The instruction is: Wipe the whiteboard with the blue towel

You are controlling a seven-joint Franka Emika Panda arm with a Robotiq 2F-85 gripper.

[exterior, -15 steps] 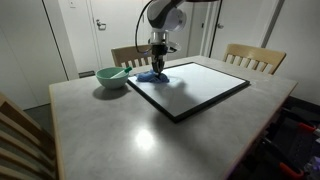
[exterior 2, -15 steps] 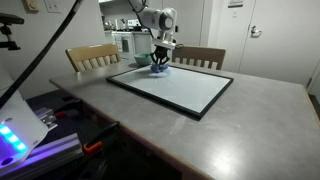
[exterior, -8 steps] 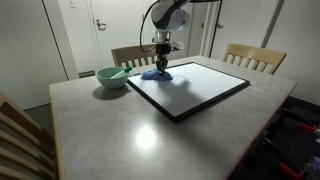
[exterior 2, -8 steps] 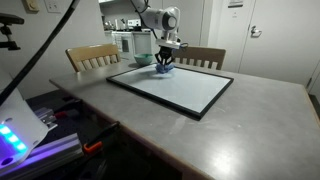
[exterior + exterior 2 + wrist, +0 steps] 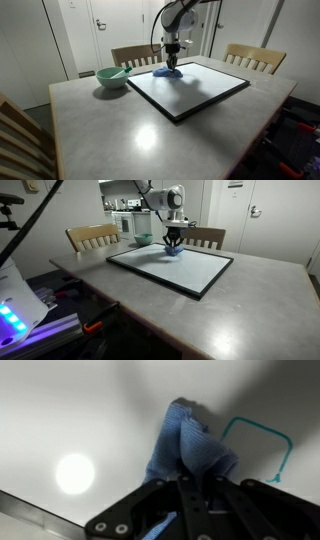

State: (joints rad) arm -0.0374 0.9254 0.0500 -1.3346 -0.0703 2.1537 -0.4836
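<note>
The whiteboard [image 5: 190, 88] lies flat on the table, glossy white with a thin black frame; it also shows in the other exterior view [image 5: 172, 268]. The blue towel [image 5: 167, 72] is bunched on the board's far edge, also seen in an exterior view [image 5: 172, 249] and in the wrist view [image 5: 187, 445]. My gripper [image 5: 171, 64] [image 5: 173, 243] points straight down and is shut on the towel, pressing it onto the board. In the wrist view the jaws [image 5: 190, 482] pinch the cloth. A teal drawn mark [image 5: 262, 448] is on the board beside the towel.
A teal-green bowl [image 5: 111, 76] stands on the grey table [image 5: 120, 130] beside the board; it shows small in the other exterior view [image 5: 143, 240]. Wooden chairs [image 5: 255, 58] [image 5: 92, 237] stand at the table's far side. A chair back [image 5: 20, 140] is in the near corner.
My gripper has slid the towel along the board's far edge, away from the bowl, keeping it pressed on the surface.
</note>
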